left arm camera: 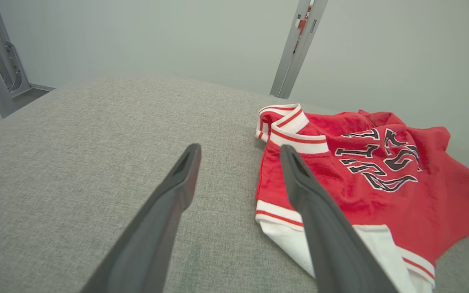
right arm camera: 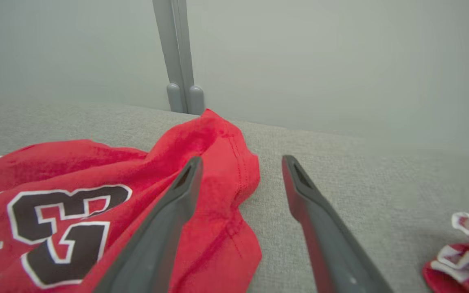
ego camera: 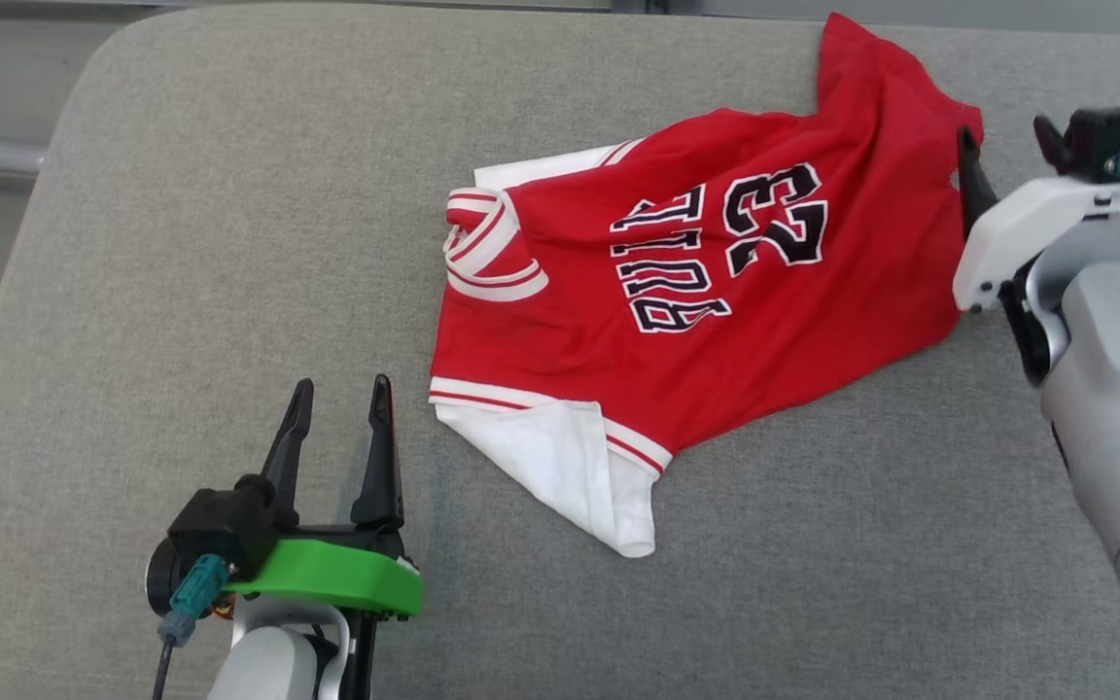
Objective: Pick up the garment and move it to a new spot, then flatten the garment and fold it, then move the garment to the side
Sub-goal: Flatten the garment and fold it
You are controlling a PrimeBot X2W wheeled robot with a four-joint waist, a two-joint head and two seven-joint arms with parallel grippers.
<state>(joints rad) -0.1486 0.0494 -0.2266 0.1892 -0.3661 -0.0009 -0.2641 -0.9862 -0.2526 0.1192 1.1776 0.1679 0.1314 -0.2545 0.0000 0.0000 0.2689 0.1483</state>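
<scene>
- Red jersey (ego camera: 716, 321) is lying rumpled, number 23 facing up, on the right half of the grey fabric surface (ego camera: 229, 243).
- Left tool (ego camera: 343, 382) is sitting spread wide near the jersey's white edge, gripping nothing.
- Right tool (ego camera: 1002, 128) is standing spread beside the jersey's far right corner, pinching nothing.

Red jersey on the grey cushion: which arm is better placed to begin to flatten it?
Probably the right. The right tool stands open beside the bunched hem of the jersey, which needs pulling out. The left tool is open too, but apart from the cloth, short of the white sleeve.
</scene>
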